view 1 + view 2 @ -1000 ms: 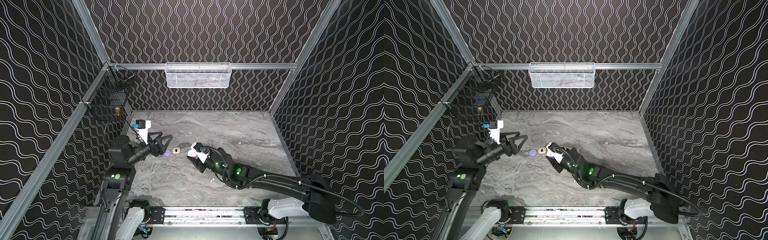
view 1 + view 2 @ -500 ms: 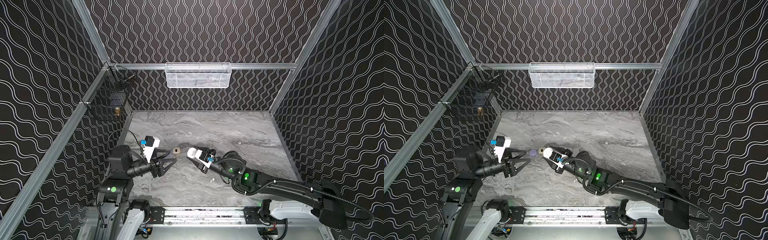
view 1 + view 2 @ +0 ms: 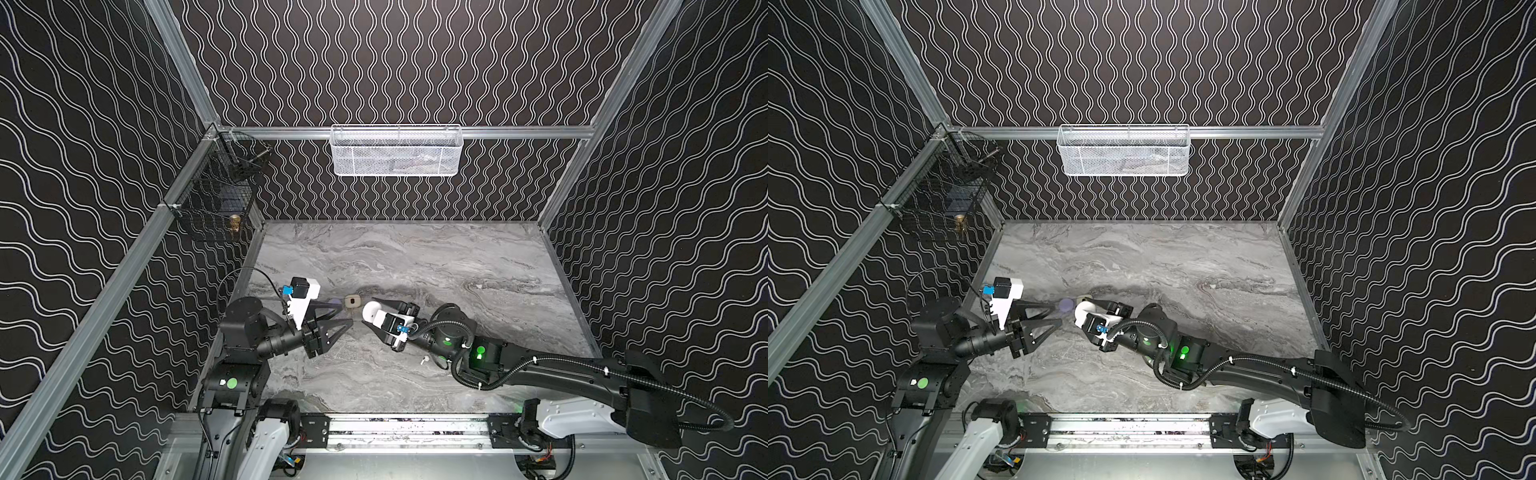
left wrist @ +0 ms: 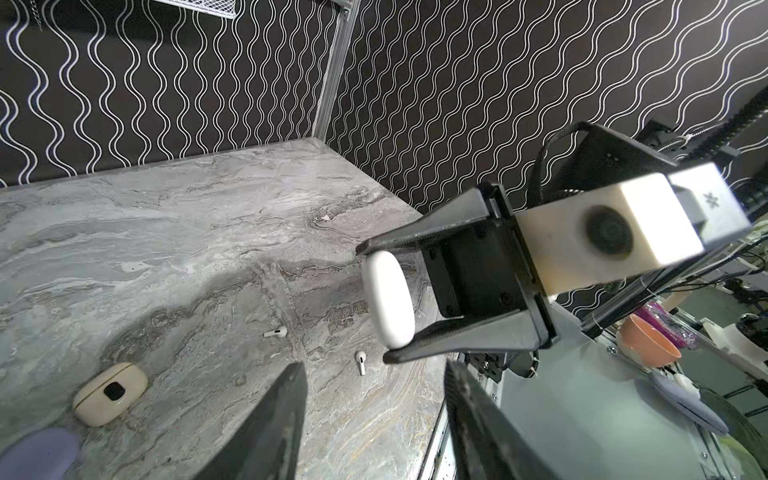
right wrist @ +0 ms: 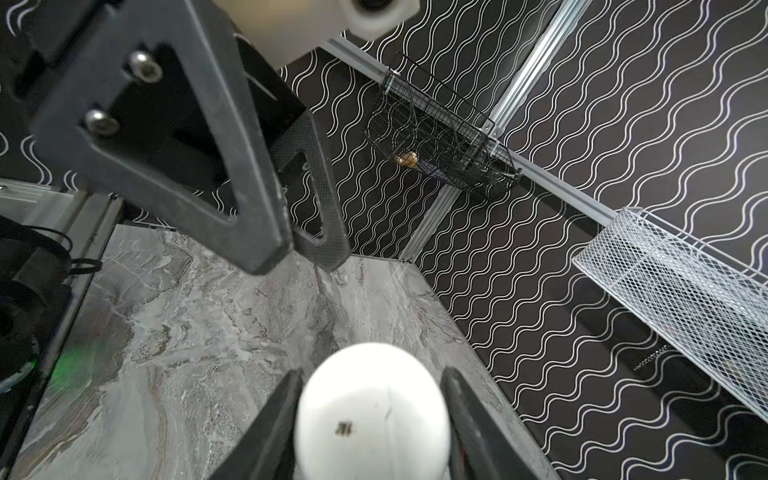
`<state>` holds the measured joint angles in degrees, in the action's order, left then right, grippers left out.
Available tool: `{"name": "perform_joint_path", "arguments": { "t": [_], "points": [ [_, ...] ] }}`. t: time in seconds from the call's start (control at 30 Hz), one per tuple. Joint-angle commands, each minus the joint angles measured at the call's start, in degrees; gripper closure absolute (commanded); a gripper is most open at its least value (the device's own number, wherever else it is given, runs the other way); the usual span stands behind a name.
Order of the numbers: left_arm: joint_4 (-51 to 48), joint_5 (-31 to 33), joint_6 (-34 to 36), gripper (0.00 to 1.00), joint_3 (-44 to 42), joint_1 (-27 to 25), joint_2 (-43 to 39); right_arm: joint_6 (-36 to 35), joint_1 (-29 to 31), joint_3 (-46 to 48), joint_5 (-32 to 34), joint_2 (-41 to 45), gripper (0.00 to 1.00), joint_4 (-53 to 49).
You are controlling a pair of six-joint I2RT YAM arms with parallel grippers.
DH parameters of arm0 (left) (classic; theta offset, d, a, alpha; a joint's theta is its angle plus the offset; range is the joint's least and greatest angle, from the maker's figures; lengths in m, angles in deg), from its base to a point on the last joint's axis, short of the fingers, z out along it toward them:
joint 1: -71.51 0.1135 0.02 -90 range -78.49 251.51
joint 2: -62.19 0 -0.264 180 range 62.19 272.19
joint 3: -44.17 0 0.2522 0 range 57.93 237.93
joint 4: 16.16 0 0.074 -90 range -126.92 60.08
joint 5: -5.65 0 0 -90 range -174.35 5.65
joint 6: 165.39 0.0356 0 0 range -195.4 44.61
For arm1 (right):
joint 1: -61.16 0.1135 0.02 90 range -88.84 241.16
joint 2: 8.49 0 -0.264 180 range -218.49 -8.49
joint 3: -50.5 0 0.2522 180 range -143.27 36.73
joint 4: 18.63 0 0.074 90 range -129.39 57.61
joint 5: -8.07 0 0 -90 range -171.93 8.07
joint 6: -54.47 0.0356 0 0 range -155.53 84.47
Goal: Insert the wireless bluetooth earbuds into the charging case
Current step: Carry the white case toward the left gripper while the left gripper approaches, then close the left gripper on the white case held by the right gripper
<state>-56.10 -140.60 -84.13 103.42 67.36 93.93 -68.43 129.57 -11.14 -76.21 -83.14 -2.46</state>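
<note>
Marble tabletop (image 3: 415,257): enclosed by black wave-patterned walls. White mesh basket (image 3: 395,151): hung on the rear rail. Black wire basket (image 3: 216,208): fixed at the left rear corner.

Both arms reach toward the middle-left of the table, tips facing one another, near but apart.

Right gripper (image 4: 374,303): clamped on the white charging case (image 5: 374,415), one finger on each side. The case is held clear of the tabletop with its lid closed.

Left gripper (image 3: 347,313): jaws parted, nothing between them, positioned just beside the held case.

Cream case (image 4: 110,392): lying flat on the table, dark square window upward, just beyond the left gripper's tips in the top left view.

Lavender case (image 4: 37,455): on the table just beside the cream case.

White earbud (image 4: 276,332) and second white earbud (image 4: 361,361): lying loose on the marble, apart from each other, outside every case, on the table below the held case in the left wrist view
</note>
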Motion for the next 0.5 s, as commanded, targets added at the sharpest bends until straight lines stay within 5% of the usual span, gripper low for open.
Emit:
{"name": "perform_joint_path", "arguments": {
  "t": [0.0,0.47],
  "points": [
    [2.42,-0.69,-0.57,0.49,-0.27,0.01,0.35,-2.91,0.97,-1.22,1.02,-0.97,0.79,2.17],
    [4.08,-2.46,-1.27,0.54,-1.27,-0.16,0.44,-9.96,2.97,-5.99,4.96,-4.87,0.81,1.95]
  ]
}}
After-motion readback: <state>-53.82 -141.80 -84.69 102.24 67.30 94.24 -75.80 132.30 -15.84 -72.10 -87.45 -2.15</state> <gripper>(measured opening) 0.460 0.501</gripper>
